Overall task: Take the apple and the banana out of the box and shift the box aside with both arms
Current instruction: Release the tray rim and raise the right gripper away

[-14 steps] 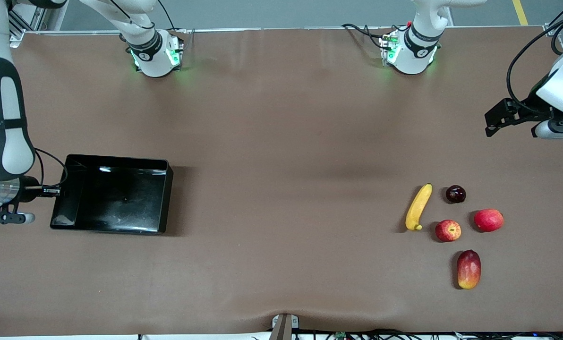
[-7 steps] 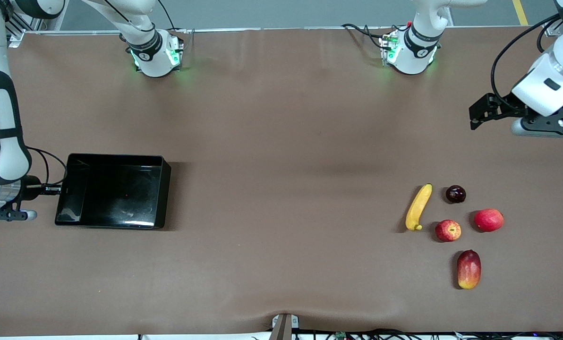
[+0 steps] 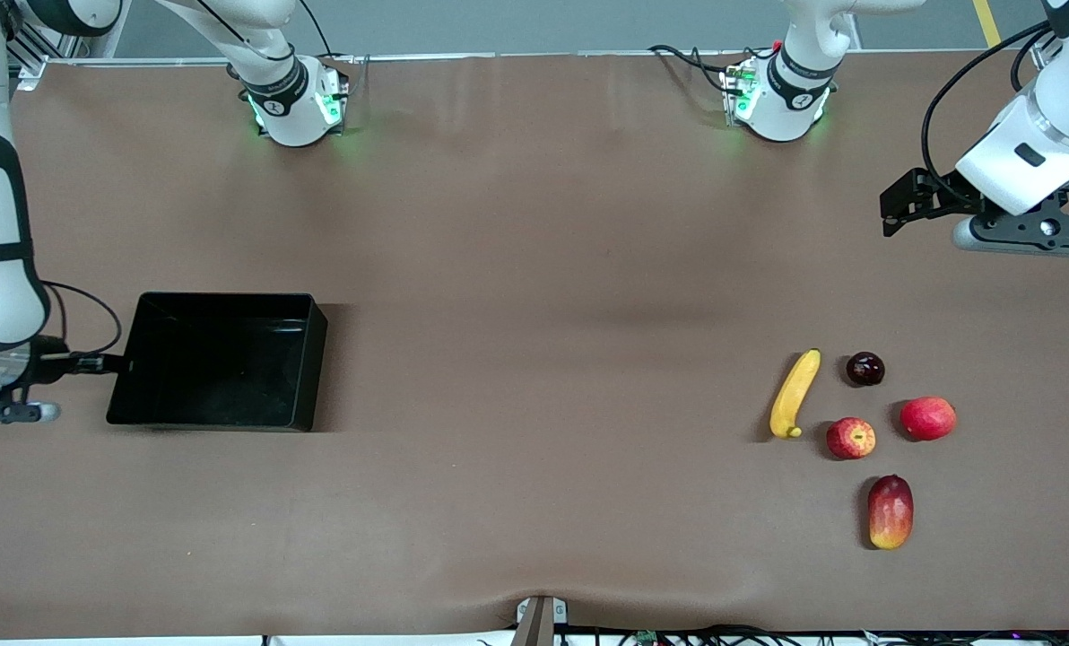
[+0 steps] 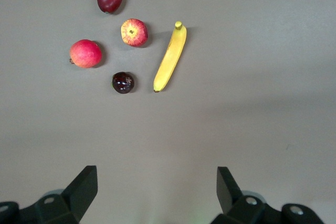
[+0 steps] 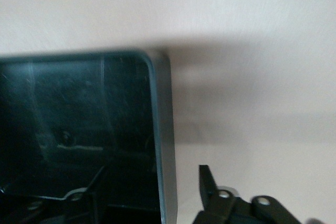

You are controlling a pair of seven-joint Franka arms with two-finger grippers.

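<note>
the brown table (image 3: 534, 314) carries everything. clock hours here are read on the front view, with twelve at the arms' bases.

each arm's base has a black band with a small pale mark, too small to read: the right arm's base (image 3: 292, 103) at about eleven o'clock, the left arm's base (image 3: 777, 99) at about one.

the black tray (image 3: 221, 377) lies flat at nine o'clock, toward the right arm's end. the right wrist view cuts it off, showing only one corner and part of its glossy floor. the right gripper (image 3: 102, 363) is at the tray's nine o'clock wall. its jaws stand apart and grip nothing. one finger (image 5: 207, 179) is outside the wall, and the other is dim and hard to make out against the dark inside.

the left gripper (image 4: 155, 184) hangs over bare table at about two o'clock, spread wide and holding nothing. only its fingertips show in its wrist view.

the fruit cluster sits at about four o'clock, well apart from the tray. the banana (image 3: 795, 395) lies at ten o'clock from the streaked apple (image 3: 850, 438). the mango (image 3: 890, 511) is at five o'clock from that apple and is cut off in the left wrist view. a plain red round fruit (image 3: 927, 418) is at two o'clock from the apple, and the dark plum (image 3: 864, 369) is at twelve.
</note>
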